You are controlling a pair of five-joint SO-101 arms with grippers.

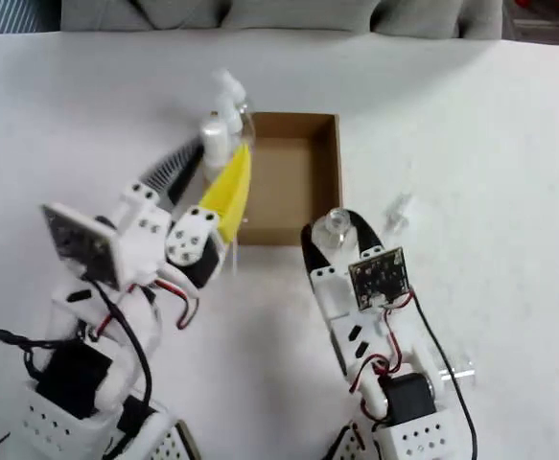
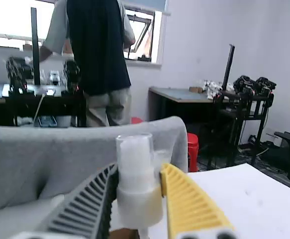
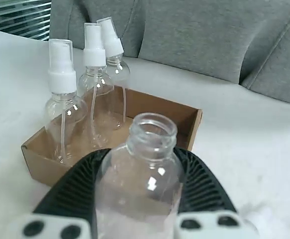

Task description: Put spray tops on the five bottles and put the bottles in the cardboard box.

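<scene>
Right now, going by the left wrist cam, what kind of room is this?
Probably a robotics lab or workshop: a work desk with gear, a black equipment rack, and a bench of hardware by the window.

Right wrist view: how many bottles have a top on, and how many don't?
Topped bottles: 3
Open bottle: 1
Total: 4
</scene>
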